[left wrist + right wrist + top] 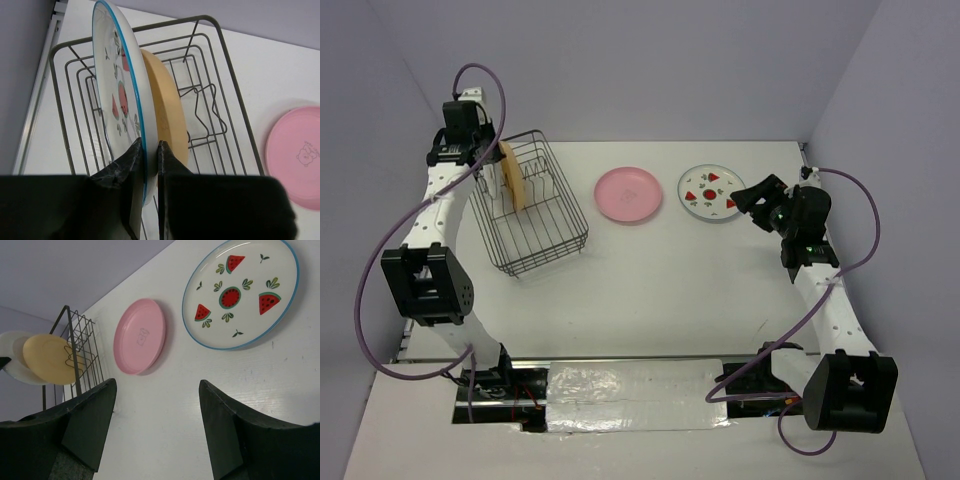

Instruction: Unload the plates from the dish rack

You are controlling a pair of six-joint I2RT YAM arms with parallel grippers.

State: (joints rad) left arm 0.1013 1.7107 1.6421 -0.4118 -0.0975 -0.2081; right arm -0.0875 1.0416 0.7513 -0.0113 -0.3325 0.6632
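The dark wire dish rack (553,225) stands at the left of the table. Inside it a white plate (112,75) with a blue rim and red fruit marks stands on edge, with a yellow-orange plate (167,110) upright just behind it. My left gripper (149,145) is shut on the white plate's upper rim, one finger on each face. A pink plate (629,193) lies flat on the table. A second white plate (710,192) with watermelon marks lies to its right. My right gripper (157,382) hovers open beside that plate, holding nothing.
The rack's divider prongs (205,112) rise behind the yellow-orange plate. Purple walls close in the table at the back and both sides. The left arm's cable (380,270) loops out on the left. The pink plate and the second white plate lie between the rack and the right arm.
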